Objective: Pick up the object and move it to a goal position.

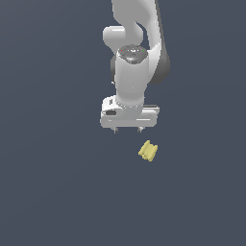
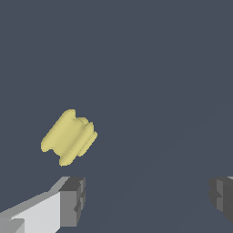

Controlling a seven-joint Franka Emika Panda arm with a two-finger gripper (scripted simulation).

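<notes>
Pretty much nothing done yet: the claw (image 1: 128, 129) is spread wide and empty, with the object (image 1: 148, 151) (that little ridged yellow block) lying on the dark surface (image 1: 53, 192), apart from the fingers and off toward the exterior view's right. Lining up, grabbing, lifting and carrying it to the goal all look still to do.

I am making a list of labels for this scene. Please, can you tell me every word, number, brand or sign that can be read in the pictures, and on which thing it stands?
None: no readable text in either view.
Yellow object: plain, no marking.
Gripper and arm: plain white and grey; the small red and green dots on the arm's dark cap are not letters or numbers.
Floor: plain dark, no signs.
</notes>
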